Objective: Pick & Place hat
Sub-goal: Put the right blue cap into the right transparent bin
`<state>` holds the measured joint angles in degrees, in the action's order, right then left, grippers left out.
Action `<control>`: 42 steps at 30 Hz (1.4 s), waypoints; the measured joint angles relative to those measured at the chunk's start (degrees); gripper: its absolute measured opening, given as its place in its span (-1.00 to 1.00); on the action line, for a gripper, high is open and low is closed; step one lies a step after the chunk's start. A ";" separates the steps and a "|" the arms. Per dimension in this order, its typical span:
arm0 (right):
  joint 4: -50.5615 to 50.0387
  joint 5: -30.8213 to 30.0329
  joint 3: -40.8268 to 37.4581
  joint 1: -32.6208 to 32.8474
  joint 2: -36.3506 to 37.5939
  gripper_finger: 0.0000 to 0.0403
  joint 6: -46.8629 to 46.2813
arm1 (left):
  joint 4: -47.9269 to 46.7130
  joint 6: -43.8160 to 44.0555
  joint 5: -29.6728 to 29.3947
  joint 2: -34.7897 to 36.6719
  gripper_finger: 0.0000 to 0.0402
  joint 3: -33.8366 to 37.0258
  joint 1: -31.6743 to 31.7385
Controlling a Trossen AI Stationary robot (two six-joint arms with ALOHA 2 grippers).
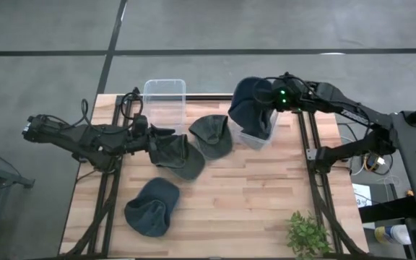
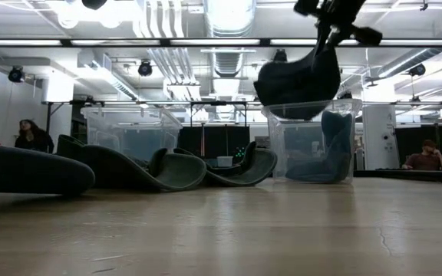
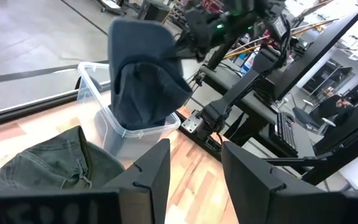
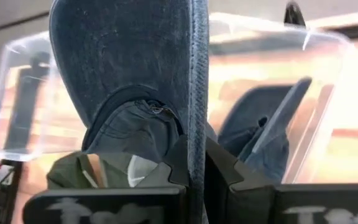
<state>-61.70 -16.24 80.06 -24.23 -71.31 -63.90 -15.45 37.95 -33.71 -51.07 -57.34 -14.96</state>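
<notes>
Hanging from the right tool [image 4: 194, 168], clenched on its brim, a blue hat [image 1: 253, 103] dangles over the clear bin [image 1: 255, 137].

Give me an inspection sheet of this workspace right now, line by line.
Surface: light wooden slatted table.
Job's things: dark blue denim hat hanging above clear plastic bin, which already holds another blue hat; two olive hats and a blue hat on the table.
Clutter: empty clear bin; small green plant.
Pincers: right pincer shut on the denim hat; left pincer open by the olive hats.
Cables: black cables at the left arm.
Surroundings: seated people beyond.
</notes>
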 joint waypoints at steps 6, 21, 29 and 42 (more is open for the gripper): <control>-2.50 4.31 -0.81 -3.52 -4.43 -0.94 0.02 | 0.01 0.00 0.00 0.09 -0.31 0.00 0.00; -3.87 7.04 -0.93 -9.16 -14.39 -0.94 0.96 | 0.49 0.04 -0.04 0.30 -0.31 0.00 0.00; -8.66 5.98 -1.10 -11.69 -17.80 -0.94 1.08 | 0.49 1.03 -0.31 0.37 -0.31 -0.04 0.00; -8.20 7.25 -0.58 -12.63 -17.99 -0.43 8.93 | 0.46 1.20 -0.30 0.40 -0.31 -0.04 0.02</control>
<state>-69.90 -8.99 79.48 -36.86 -89.30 -54.97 -14.98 39.16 -34.01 -50.68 -57.39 -14.94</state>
